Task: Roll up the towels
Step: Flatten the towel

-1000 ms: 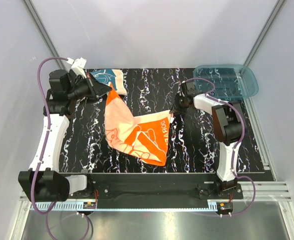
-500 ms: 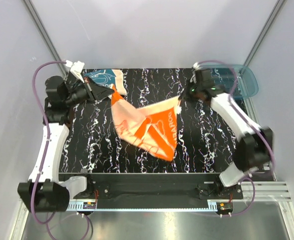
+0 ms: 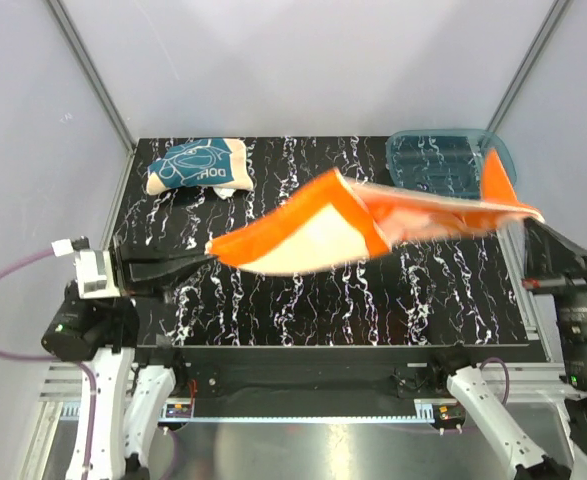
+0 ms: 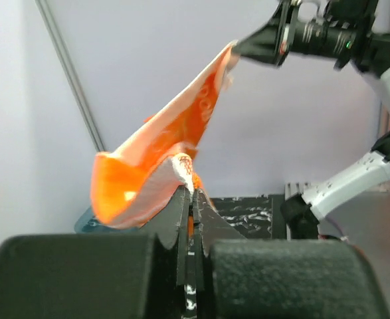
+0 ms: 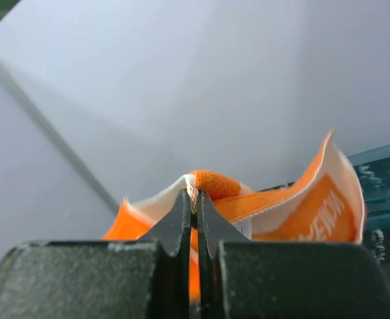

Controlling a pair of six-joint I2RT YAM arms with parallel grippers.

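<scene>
the orange towel (image 3: 373,220) is soft matt cloth with a cream back patterned in orange and a nubbly terry nap where its corners are pinched. the teal towel (image 3: 195,165) at the bench's far left corner is the same matt cloth. the bench (image 3: 423,290) top is smooth black with white marble veining and a faint sheen. the blue tray (image 3: 443,160) at the far right corner is glossy translucent plastic. the left tool (image 4: 193,194) and right tool (image 5: 193,196) look like matt black plastic.
</scene>
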